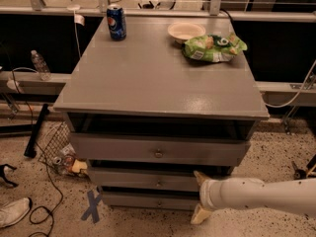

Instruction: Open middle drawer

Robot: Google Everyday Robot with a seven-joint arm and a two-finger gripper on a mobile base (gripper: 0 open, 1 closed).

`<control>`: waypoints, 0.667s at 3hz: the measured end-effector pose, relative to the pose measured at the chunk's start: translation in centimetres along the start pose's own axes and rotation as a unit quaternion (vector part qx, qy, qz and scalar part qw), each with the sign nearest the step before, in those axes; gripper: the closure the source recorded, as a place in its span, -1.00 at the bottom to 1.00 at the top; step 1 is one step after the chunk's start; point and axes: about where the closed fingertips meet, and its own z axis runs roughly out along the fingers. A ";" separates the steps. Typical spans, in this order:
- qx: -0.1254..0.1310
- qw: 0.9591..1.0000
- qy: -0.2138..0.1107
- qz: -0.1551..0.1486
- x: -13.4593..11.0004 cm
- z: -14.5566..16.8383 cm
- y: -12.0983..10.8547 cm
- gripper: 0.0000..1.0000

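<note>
1. Camera view, the task's thing: a grey-painted wooden cabinet (pixel 158 78) is seen from above and in front, with three drawers stacked. The middle drawer (pixel 133 179), a wide grey front with a low panel, lies between the taller grey top drawer (pixel 123 149), which stands pulled out above it, and the smaller-looking grey bottom drawer (pixel 133 200). Its small round metal knob (pixel 159 183) sits at centre.
2. Camera view, the arm: the white arm's tan two-finger gripper (pixel 197 195) is held at the right end of the middle and bottom fronts, near the floor. Its fingers (pixel 200 176) are spread apart, one above the other, with nothing between them.
3. Step in hand, as judged: the knob is not yet grasped, and the gripper is well to its right. It should be carried left and centred on the knob.
4. The overhanging top drawer should be cleared from below. The fingers should then be closed firmly and the pull made straight towards the near side, so that the drawer is not skewed.
</note>
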 end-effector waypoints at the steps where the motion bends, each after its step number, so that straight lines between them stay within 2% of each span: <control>1: 0.026 1.000 -0.006 -0.013 -0.6 0.2 -1.4 -1.00; 2: 0.039 0.999 -0.010 -0.017 -0.7 0.4 -2.1 -1.00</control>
